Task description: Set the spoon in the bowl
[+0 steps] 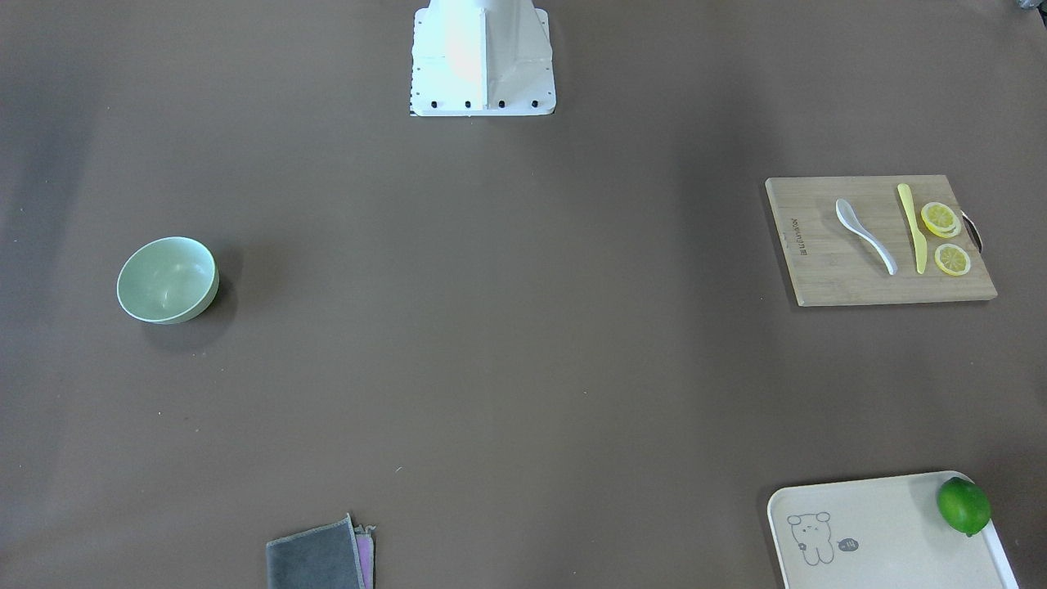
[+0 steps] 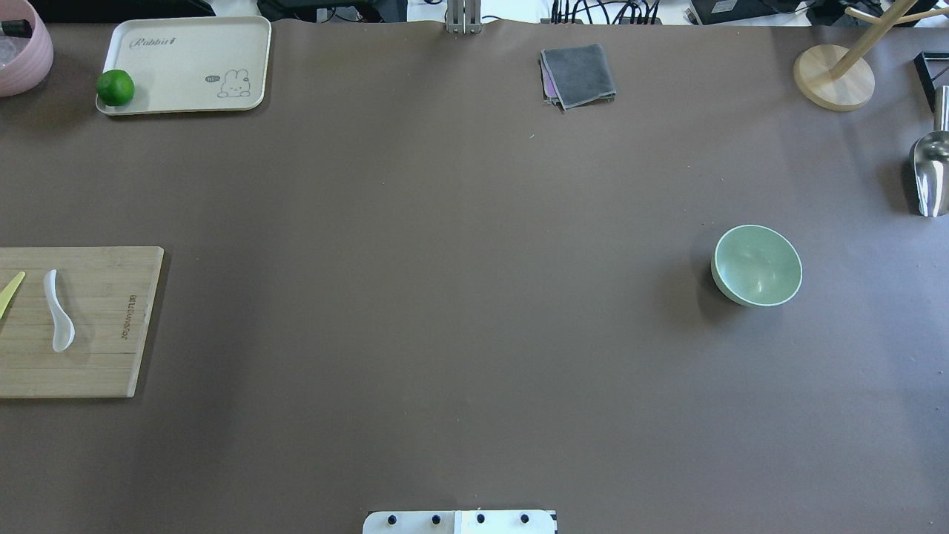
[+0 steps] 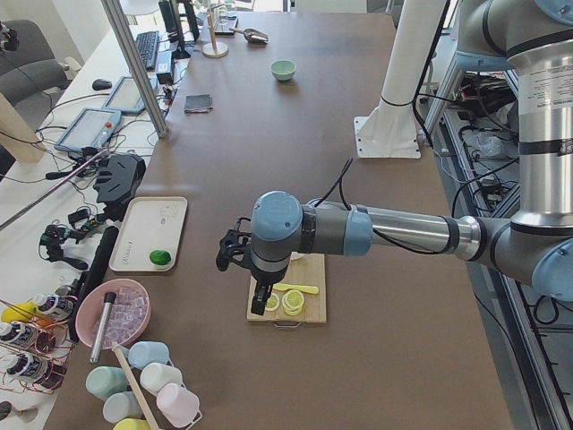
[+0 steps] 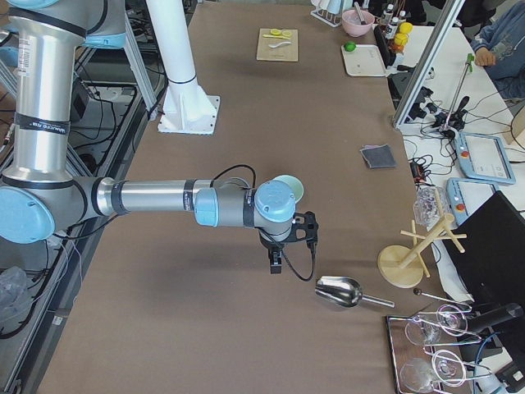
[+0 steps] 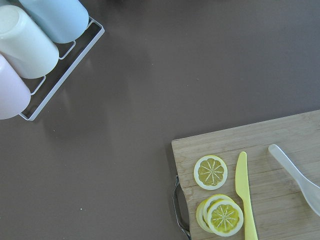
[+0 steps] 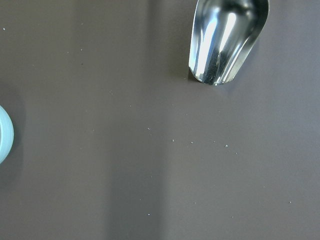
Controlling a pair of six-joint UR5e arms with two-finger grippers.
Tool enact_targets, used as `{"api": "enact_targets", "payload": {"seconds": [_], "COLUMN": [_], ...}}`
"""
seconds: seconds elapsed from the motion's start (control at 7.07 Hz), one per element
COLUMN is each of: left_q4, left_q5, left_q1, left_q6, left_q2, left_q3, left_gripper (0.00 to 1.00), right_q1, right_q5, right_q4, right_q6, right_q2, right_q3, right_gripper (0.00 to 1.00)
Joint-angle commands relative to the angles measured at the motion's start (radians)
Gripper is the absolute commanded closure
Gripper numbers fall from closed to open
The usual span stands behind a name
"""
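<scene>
Found the spoon (image 1: 865, 236) lying flat on the cutting board (image 1: 818, 278), scoop toward the robot's base and handle pointing away, just beside the yellow knife (image 1: 912, 229) but not touching it. Looked laid out for an easy pick: alone on bare wood, handle free on both sides, lemon slices (image 1: 941, 219) on the far side of the knife. Saw nothing gripping it.

Spotted the bowl (image 1: 164, 278) well apart, far across the table (image 1: 523, 327) on the robot's right side, upright, empty, mouth open to the ceiling — ready to take a drop from above. Judged the gap too wide for a short carry; likely meant a long reach across, or a hand-over between arms.

Caught the left gripper (image 3: 265, 288) only in the left side view, held above the board, roughly over its lemon end to judge by the wrist camera, with part of the spoon at that view's right edge. Could not tell fingers apart or together from there. Probably held high to survey before coming down.

Caught the right gripper (image 4: 274, 248) only in the right side view, hovering above bare table between the bowl and a metal scoop (image 6: 227, 35). Could not tell its state either. Seemed stationed near the bowl for a receiving role, though only a guess.

Judged the task not yet begun: spoon untouched, bowl empty. Next called for shifting the left gripper over the handle, lining the fingers across its narrow width and lowering with care — glossy, curved, low on the wood, so prone to slipping or skating.
</scene>
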Motion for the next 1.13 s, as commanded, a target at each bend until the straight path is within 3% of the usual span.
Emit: {"api": "enact_targets", "payload": {"seconds": [0.0, 0.99], "left_q4": [-0.044, -0.098], "left_q5": [0.0, -0.011], "left_q1": [0.001, 0.004], "left_q6": [-0.002, -0.062], "left_q2": [0.002, 0.005], "left_q3": [0.001, -0.002], "left_gripper": [0.02, 0.02], "right_q1": [0.0, -0.033], "right_q5": [0.002, 0.011], "right_q4": [0.0, 0.0], "right_q6": [0.006, 0.077], "right_q2": [0.009, 0.014], "right_q3": [0.0, 0.072], "right_gripper": [0.0, 0.0]}}
